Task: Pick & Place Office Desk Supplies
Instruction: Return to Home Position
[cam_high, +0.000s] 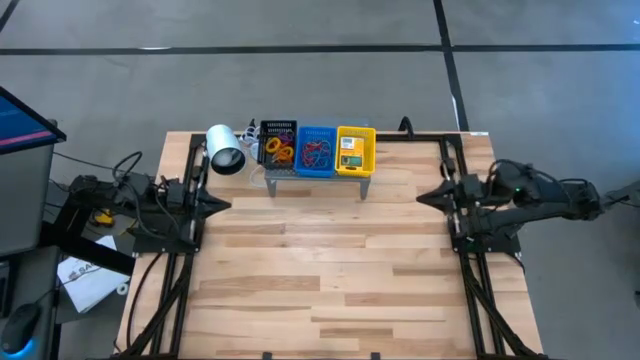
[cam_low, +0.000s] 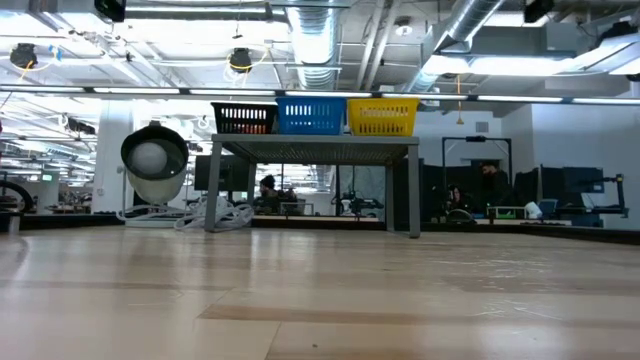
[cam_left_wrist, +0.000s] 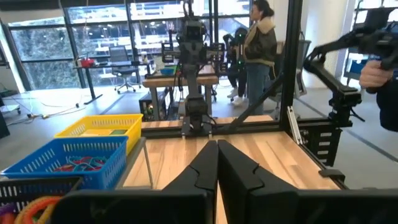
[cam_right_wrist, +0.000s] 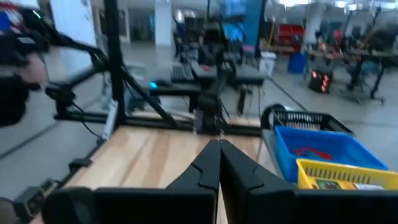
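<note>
from above, the left gripper (cam_high: 215, 204) sat at the left edge of the table (cam_high: 320, 270) and the right gripper (cam_high: 430, 197) at the right edge, both well apart from the grey shelf (cam_high: 318, 176) at the far middle. on the shelf stood a black basket (cam_high: 278, 143), a blue basket (cam_high: 317, 150) and a yellow basket (cam_high: 355, 149) in a row. rubber bands (cam_high: 279, 151) lay in the black and blue ones, crayon boxes (cam_high: 349, 150) in the yellow one. a white cylinder (cam_high: 225, 148) lay just left of the shelf.

at table height, the three baskets stood side by side on the shelf top.

in the left wrist view, the left gripper (cam_left_wrist: 215, 144) was clenched, fingertips touching, grasping nothing.

in the right wrist view, the right gripper (cam_right_wrist: 218, 143) was likewise clenched and held nothing.
</note>
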